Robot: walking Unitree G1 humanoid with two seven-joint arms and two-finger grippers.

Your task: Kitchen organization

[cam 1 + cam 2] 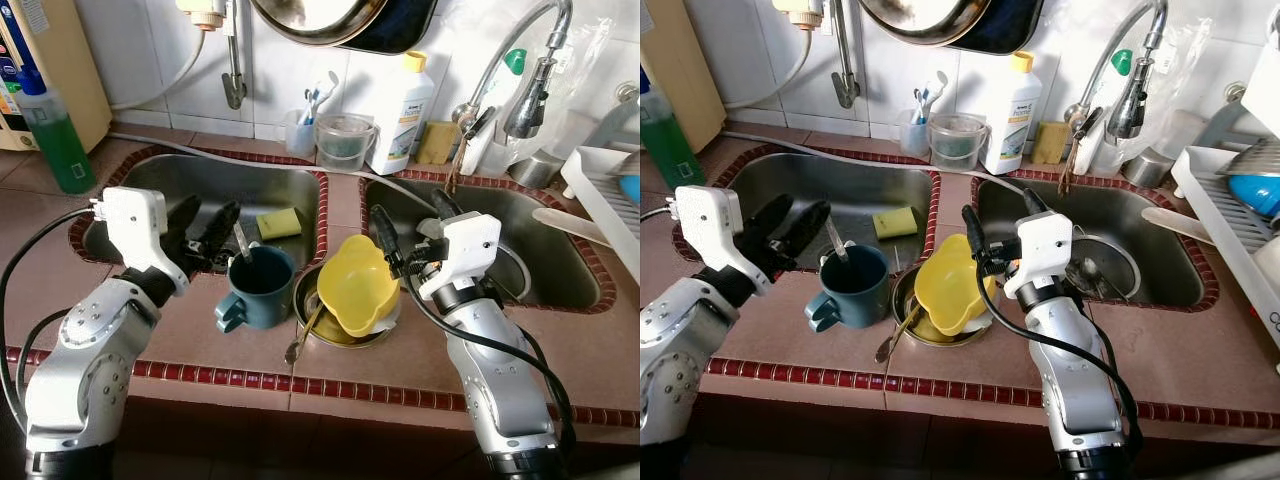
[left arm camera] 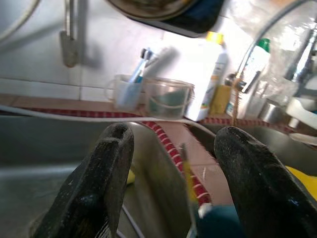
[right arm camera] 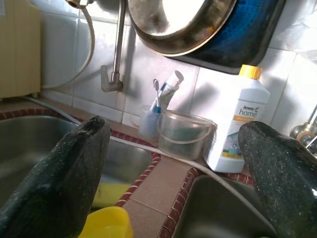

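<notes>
A dark teal mug (image 1: pixel 258 288) with a metal utensil (image 1: pixel 241 240) standing in it sits on the tiled divider at the left sink's front edge. Beside it a yellow bowl (image 1: pixel 357 285) leans tilted inside a steel bowl (image 1: pixel 330 325), and a spoon handle (image 1: pixel 298 342) sticks out towards me. My left gripper (image 1: pixel 208 215) is open just left of the mug, its fingers (image 2: pixel 96 191) pointing past the utensil (image 2: pixel 186 173). My right gripper (image 1: pixel 412 225) is open just right of the yellow bowl (image 3: pixel 106 223), over the right sink's near corner.
A yellow sponge (image 1: pixel 278 222) lies in the left sink (image 1: pixel 150 180). Along the back wall stand a toothbrush cup (image 1: pixel 299 128), a clear tub (image 1: pixel 344 142) and a white detergent bottle (image 1: pixel 404 112). A faucet (image 1: pixel 512 70) arches over the right sink. A green bottle (image 1: pixel 56 135) stands far left, a dish rack (image 1: pixel 605 195) far right.
</notes>
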